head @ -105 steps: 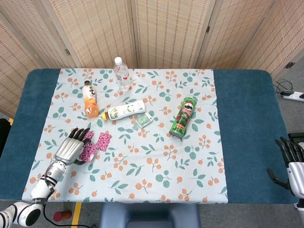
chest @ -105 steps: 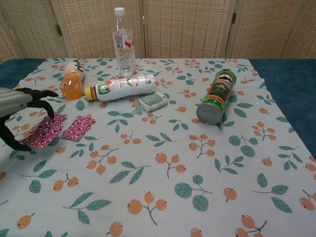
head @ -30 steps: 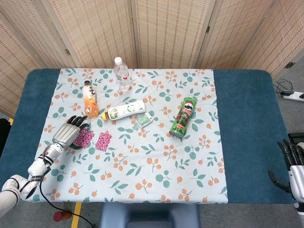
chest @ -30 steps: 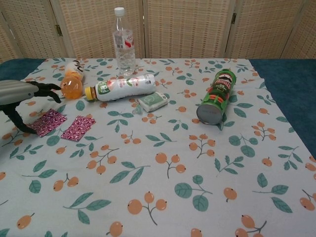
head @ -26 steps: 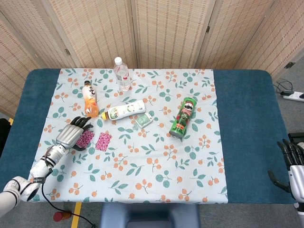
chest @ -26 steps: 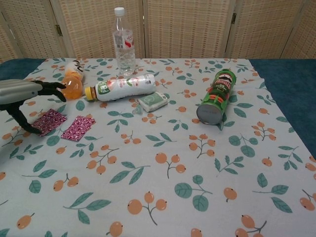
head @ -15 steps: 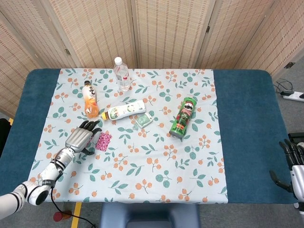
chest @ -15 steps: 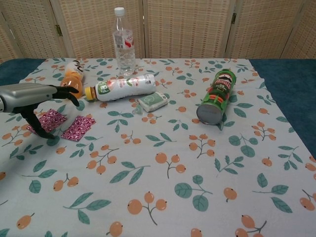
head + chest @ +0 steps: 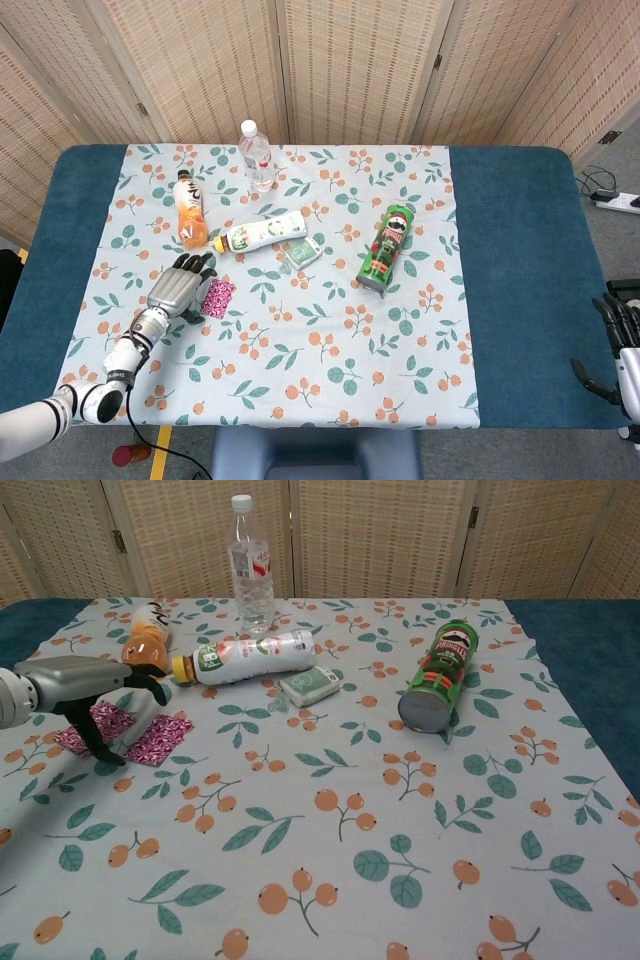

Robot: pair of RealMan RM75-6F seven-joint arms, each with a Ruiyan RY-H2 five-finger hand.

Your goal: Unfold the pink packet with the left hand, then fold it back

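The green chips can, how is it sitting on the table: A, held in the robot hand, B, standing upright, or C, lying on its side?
C: the green chips can lies on its side on the floral cloth, one round end facing the chest camera, with no robot hand near it.

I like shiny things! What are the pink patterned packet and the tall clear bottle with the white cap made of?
The pink patterned packet looks like thin printed foil or plastic film: it lies flat in two separate pieces, but its shine is hard to judge. The tall clear bottle with the white cap looks like glossy see-through plastic; the screen shows through it.
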